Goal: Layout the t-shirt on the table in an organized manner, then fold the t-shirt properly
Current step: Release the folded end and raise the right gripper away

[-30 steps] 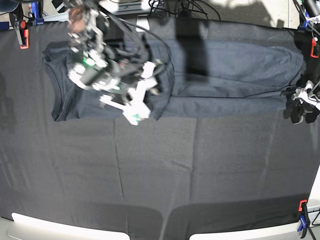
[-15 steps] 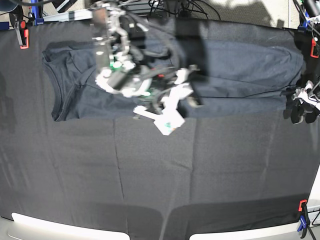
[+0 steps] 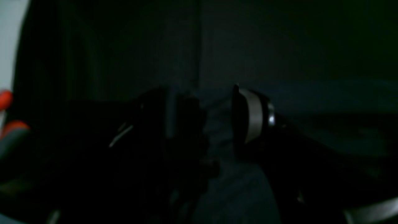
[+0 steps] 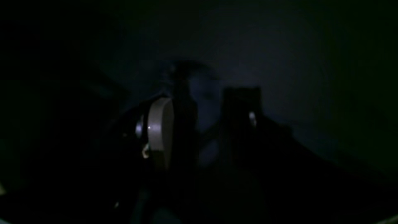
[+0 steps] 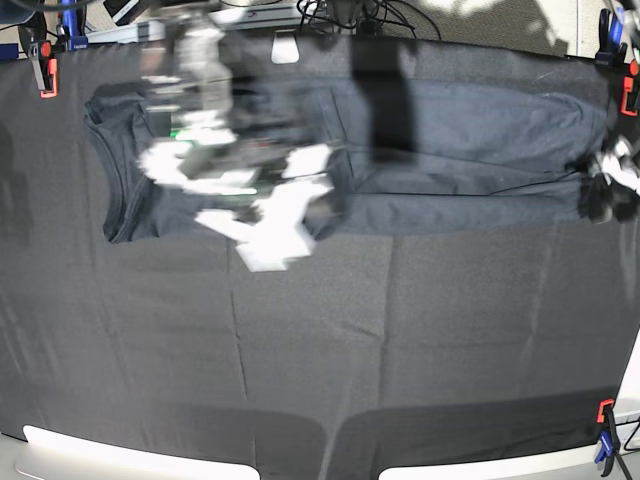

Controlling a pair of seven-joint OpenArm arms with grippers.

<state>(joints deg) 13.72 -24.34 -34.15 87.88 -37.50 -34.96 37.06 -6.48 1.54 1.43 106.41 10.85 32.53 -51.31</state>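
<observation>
The t-shirt [image 5: 450, 150] lies in a long folded band along the far edge of the worktop [image 5: 320, 350], running from near the far left corner almost to the far right corner, with its near edge fairly straight and the rest of the black cloth surface in front of it bare. No container of any kind shows in these views (only clamps: a red clamp [image 5: 45, 75] at the far left corner and a red and blue clamp [image 5: 605, 430] at the near right corner). The right end effector [image 5: 270, 225] is a pale motion-blurred shape over the left part of the shirt, close to the shirt's near edge; its wrist view is very dark, yet the two fingers [image 4: 160, 130] stand apart with dim cloth showing in the gap, so it is released and holds nothing that can be seen. The left end effector [image 5: 610, 185] sits at the right edge of the worktop by the shirt's end; in its wrist view the fingers [image 3: 253, 116] are spread with blue-grey fabric lying between them, and whether they pinch that fabric cannot be told.
</observation>
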